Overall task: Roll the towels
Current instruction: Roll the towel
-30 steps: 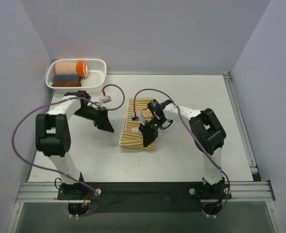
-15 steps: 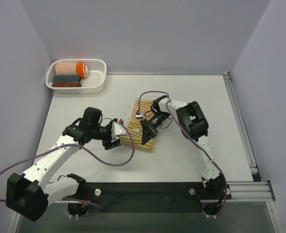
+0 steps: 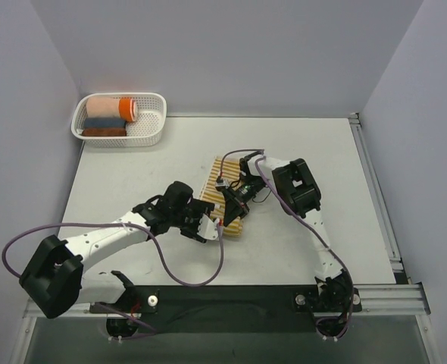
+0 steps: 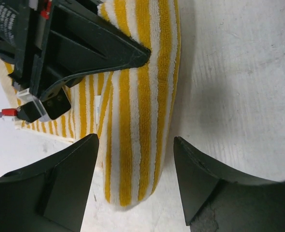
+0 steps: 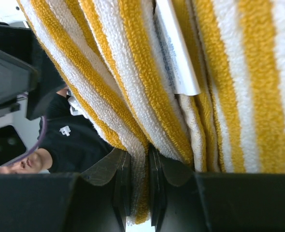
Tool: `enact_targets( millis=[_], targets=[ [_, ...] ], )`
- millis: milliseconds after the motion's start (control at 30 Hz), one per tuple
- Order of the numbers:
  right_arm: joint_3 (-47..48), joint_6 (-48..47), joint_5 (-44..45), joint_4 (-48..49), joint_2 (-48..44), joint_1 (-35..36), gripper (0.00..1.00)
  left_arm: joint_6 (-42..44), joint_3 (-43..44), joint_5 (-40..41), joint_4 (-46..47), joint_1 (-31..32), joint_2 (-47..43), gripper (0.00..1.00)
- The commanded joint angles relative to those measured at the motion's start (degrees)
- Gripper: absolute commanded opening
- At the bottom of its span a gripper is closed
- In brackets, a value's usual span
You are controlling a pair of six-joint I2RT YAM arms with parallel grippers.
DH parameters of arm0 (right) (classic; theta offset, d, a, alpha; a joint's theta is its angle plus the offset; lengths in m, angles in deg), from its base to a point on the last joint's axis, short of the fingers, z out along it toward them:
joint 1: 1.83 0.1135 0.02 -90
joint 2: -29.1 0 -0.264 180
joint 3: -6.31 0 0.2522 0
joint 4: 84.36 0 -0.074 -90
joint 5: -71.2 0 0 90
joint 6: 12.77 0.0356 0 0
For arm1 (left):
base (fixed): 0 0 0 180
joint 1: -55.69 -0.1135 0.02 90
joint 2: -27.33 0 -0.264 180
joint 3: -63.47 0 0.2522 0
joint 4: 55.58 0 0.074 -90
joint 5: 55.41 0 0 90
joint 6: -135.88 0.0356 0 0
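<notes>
The right gripper [image 5: 138,186] pinches the fluffy, striped terry towel [image 5: 133,82].

A: L arm?
B: Stretched fwd, low, angled right. L gripper [image 4: 133,145] jaws wide apart.
A: R?
B: Elbow far out, forearm folded left. R gripper [image 5: 138,159] pinched on towel [image 5: 133,72].

We see the right tool [image 5: 138,160] pinching a fold of the striped towel [image 5: 118,72]; a white label [image 5: 175,53] lies above.
</notes>
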Motion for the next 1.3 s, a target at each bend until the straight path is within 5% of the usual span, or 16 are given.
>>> enact_targets(
  millis=[0, 200, 367, 533, 700, 967, 1267],
  targets=[
    [0.82, 0.69, 4.42, -1.61, 2.84, -0.76, 0.00, 3.67, 0.16, 1.11, 6.64, 1.02, 3.90, 0.74],
    [2.22, 3.41, 4.77, -1.26, 4.34, -2.16, 0.00, 2.88, 0.16, -0.12, 7.00, 1.99, 10.84, 0.72],
    [4.32, 6.84, 7.39, -0.12, 5.22, -3.13, 0.01, -1.94, 7.18, -0.74, -7.04, 2.78, 17.68, 0.57],
    [5.39, 12.46, 12.32, 5.24, 2.33, -5.15, 0.22, -7.05, 12.98, -2.05, -17.50, 3.83, 21.74, 0.32],
    [6.44, 12.91, 17.24, 6.82, -1.89, -7.79, 0.39, -10.30, 17.56, -3.28, -26.56, 4.36, 27.54, 0.18],
    [-1.09, 9.13, 20.59, 8.93, -18.84, -15.69, 0.44, -13.47, 27.83, -10.12, -40.62, 2.17, 39.30, 0.07],
    [-12.97, 2.55, 26.29, 11.57, -45.47, -21.51, 0.45, -8.83, 47.59, -20.41, -59.87, -6.70, 57.05, 0.10]
  ],
)
